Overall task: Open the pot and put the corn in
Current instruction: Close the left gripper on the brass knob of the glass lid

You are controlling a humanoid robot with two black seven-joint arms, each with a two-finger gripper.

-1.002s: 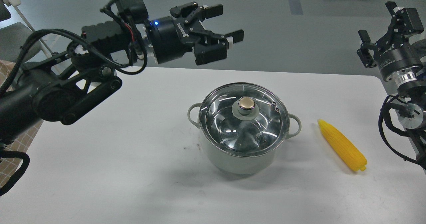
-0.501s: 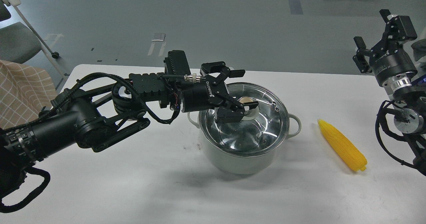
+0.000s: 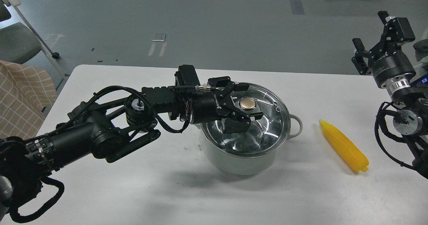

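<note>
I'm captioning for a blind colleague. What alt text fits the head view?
The left pincer, open, straddles the brass knob of the glass lid on the pot; the corn lies to its right on the white table.

Pot (image 3: 244, 158): round, pale grey-green, shiny steel inside, upright mid-table w/ glass lid (image 3: 267, 124) still on, brass knob (image 3: 247, 103) on top. One loop handle shows on its right side. Corn (image 3: 344, 146): bright yellow cob, bumpy kernel rows, lying flat to pot's right, apart from it, tapered end pointing away from me.
</note>
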